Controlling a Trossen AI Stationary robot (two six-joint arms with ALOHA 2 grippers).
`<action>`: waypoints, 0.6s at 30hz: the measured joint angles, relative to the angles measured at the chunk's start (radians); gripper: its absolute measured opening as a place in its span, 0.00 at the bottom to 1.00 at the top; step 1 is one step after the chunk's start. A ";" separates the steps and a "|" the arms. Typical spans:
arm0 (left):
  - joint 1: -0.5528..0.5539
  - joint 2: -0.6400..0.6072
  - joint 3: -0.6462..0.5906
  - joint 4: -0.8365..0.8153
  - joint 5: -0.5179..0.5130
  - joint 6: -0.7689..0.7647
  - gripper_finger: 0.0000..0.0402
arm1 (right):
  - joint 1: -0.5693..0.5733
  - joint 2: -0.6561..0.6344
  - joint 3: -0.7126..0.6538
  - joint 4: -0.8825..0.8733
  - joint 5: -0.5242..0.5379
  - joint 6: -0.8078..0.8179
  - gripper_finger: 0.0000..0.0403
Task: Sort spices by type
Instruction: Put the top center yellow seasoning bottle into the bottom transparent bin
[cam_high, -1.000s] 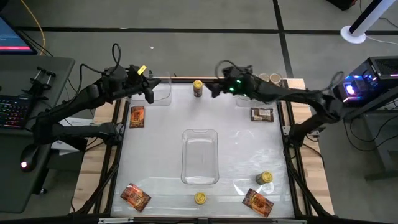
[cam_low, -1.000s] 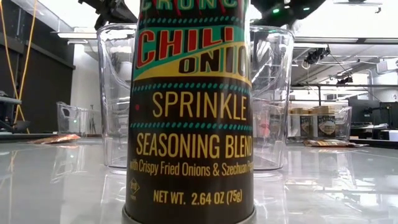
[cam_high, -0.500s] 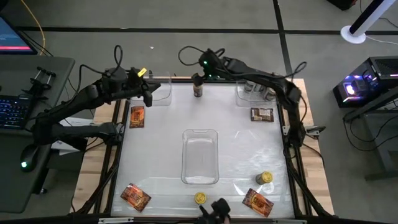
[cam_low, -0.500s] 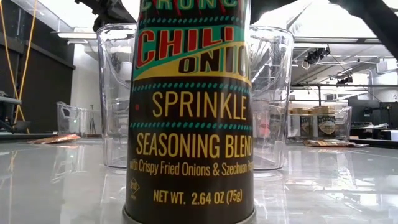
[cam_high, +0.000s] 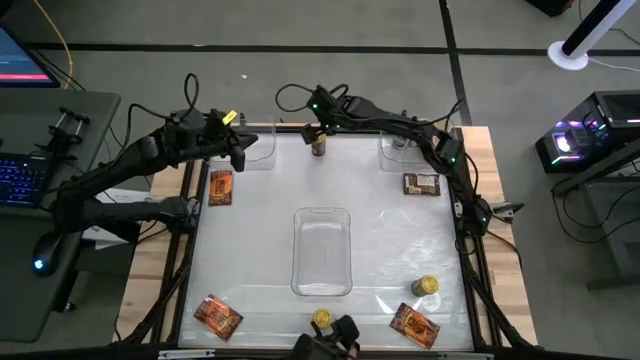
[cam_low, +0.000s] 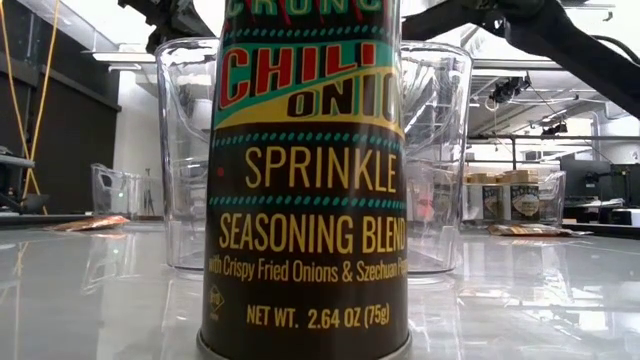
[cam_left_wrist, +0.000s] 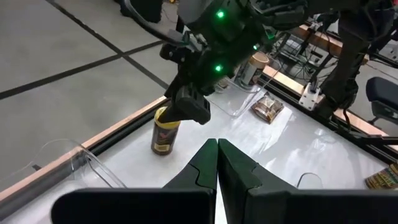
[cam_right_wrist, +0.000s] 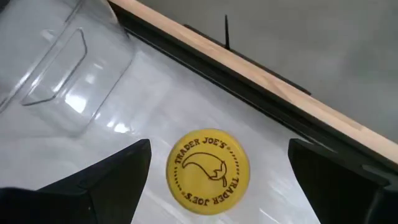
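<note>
Your right gripper (cam_right_wrist: 208, 186) hangs over the yellow-lid jar (cam_high: 319, 143) at the surface's (cam_high: 380, 240) far edge, jaws wide and empty, straddling it, lined up for a grab. Left gripper (cam_left_wrist: 216, 163) parked nearby, jaws shut, empty. Count: three yellow-lid jars, four packets on the surface; beige-lid jars sit in the far-right tray (cam_high: 404, 153).

White table (cam_high: 380, 240): clear trays (cam_high: 321, 252), 3 yellow-lid jars (cam_high: 426, 286), 4 foil pkts (cam_high: 219, 187) spread round edges.

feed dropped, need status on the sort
Right gripper open over yellow-lid jar, far edge. Left gripper shut, waiting far left. Nothing blocking.
</note>
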 joint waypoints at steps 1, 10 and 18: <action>0.000 0.000 0.000 0.000 0.000 -0.007 0.00 | 0.003 0.004 0.001 0.002 0.005 0.001 0.93; 0.000 0.001 0.000 0.001 0.000 -0.017 0.00 | 0.013 0.059 0.000 -0.022 -0.031 0.043 0.89; 0.000 0.001 0.000 0.001 0.000 -0.034 0.00 | 0.024 0.063 0.000 0.009 0.050 0.064 0.77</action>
